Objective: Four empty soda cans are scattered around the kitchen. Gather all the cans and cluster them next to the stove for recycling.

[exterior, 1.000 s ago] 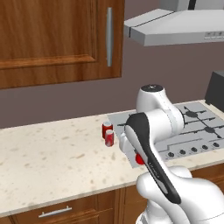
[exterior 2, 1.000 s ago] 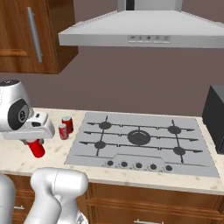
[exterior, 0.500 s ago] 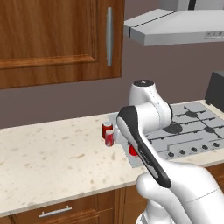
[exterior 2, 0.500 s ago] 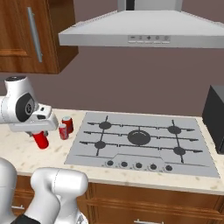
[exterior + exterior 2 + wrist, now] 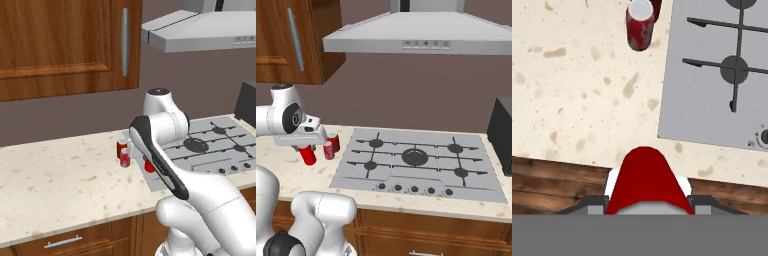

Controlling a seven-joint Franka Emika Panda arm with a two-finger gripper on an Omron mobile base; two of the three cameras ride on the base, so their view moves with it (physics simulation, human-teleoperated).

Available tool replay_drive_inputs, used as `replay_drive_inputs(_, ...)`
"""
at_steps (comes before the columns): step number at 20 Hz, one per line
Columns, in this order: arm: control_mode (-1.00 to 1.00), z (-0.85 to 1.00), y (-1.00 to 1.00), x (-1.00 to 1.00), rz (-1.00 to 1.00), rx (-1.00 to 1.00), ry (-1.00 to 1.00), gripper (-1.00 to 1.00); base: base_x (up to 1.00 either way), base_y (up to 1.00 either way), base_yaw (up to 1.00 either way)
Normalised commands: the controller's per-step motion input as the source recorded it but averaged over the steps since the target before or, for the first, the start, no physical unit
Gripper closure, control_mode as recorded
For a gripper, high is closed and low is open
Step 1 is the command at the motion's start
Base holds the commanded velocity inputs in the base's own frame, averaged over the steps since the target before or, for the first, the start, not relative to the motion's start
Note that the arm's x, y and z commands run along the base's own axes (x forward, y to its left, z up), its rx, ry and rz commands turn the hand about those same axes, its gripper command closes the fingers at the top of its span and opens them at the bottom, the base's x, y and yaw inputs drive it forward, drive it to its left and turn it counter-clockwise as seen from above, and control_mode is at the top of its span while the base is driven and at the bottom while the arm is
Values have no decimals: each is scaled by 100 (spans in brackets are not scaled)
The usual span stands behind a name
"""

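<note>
My gripper (image 5: 306,148) is shut on a red soda can (image 5: 308,155), held upright well above the speckled counter (image 5: 291,172), left of the stove (image 5: 406,176). In the left base view my arm hides most of this held can (image 5: 149,166). Two more soda cans stand close together on the counter by the stove's left edge, one (image 5: 333,141) further back and one (image 5: 329,150) nearer. In the hand view the held can (image 5: 644,180) sits between my fingers, with a standing can (image 5: 640,24) ahead and the stove (image 5: 712,100) to the right.
A grey range hood (image 5: 421,37) hangs over the stove. A wooden wall cabinet (image 5: 60,45) is above the counter on the left. A dark appliance (image 5: 502,135) stands at the stove's right. Bare counter (image 5: 55,175) stretches left of the cans.
My gripper has carried the held can toward the stove's left edge, closer to the two standing cans. Those two cans have not moved.
</note>
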Motion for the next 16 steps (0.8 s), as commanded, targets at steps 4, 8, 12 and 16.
replay_drive_inputs(4,-100,-27,5,25,0,0,0,100,0,0,0)
replay_drive_inputs(8,-100,-29,12,29,0,0,0,100,0,0,0)
replay_drive_inputs(12,-100,-21,9,27,0,0,0,100,0,0,0)
replay_drive_inputs(16,-100,-28,3,12,0,0,0,100,0,0,0)
